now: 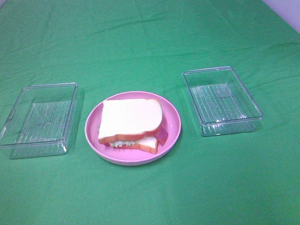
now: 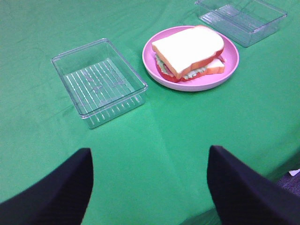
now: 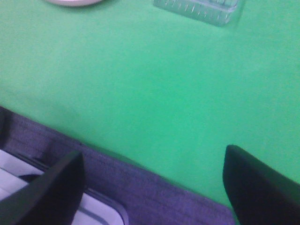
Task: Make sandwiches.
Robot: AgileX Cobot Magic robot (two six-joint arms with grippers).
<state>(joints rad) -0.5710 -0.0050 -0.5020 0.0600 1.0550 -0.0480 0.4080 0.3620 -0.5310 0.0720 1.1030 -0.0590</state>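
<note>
One stacked sandwich [image 1: 131, 124] lies on the round pink plate [image 1: 172, 119] at the table's middle. Its white top slice has an orange-brown crust; pale green lettuce and a pinkish-red strip show at the edges. It also shows in the left wrist view [image 2: 190, 52]. No cheese shows. Neither gripper appears in the exterior view. My left gripper [image 2: 149, 185] is open and empty, well back from the plate over green cloth. My right gripper [image 3: 152, 187] is open and empty at the table's front edge.
A clear plastic box [image 1: 38, 120] stands left of the plate and another [image 1: 221, 100] right of it; both look empty. A green cloth [image 1: 147, 38] covers the table. The right wrist view shows the cloth's edge [image 3: 117, 159] and grey floor beyond.
</note>
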